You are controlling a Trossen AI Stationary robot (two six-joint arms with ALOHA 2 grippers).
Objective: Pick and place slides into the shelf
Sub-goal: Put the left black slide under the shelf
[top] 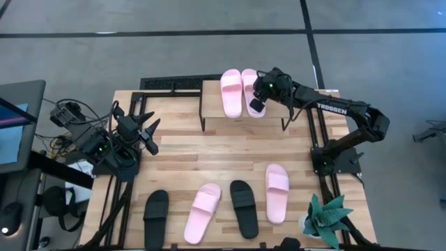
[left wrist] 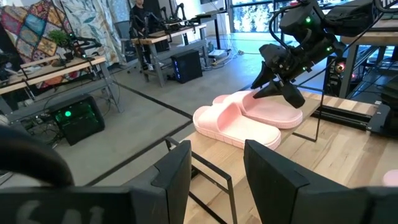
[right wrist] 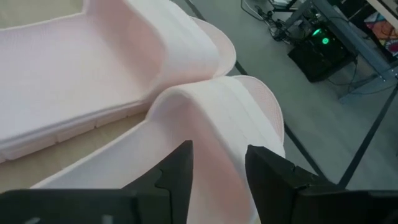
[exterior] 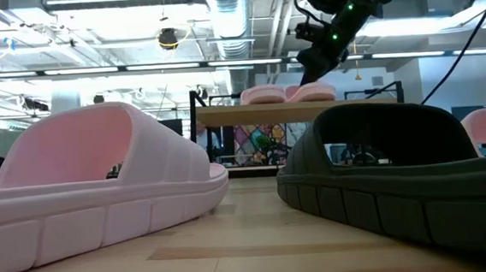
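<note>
Shelf pair: two pink slides [top: 231, 91] lie side by side on the shelf [top: 216, 124], long axes running from its near edge to its far edge, over the middle of the board.
Shelf room: the left and right ends of the board are bare.
Right gripper: the right gripper [top: 256, 104] hovers over the right-hand pink slide on the shelf; the right wrist view shows its fingers [right wrist: 177, 171] parted with that slide's strap [right wrist: 214, 124] between them, and whether they press on it cannot be told.
Left gripper: the left gripper [top: 143, 132] waits near the bench's left edge, fingers spread apart and holding nothing.
Bench row: along the near edge of the bench [top: 181, 160] lie a black slide [top: 155, 214], a pink slide [top: 202, 213], a second black slide [top: 244, 208] and a second pink slide [top: 276, 192], each lengthwise toward the shelf, the first pink one tilted.
Open room: bare wood lies between this row and the shelf.
High view and left wrist view: the black legs under the shelf board [exterior: 250, 114].
Both wrist views: the two shelf slides touch at their sides.
</note>
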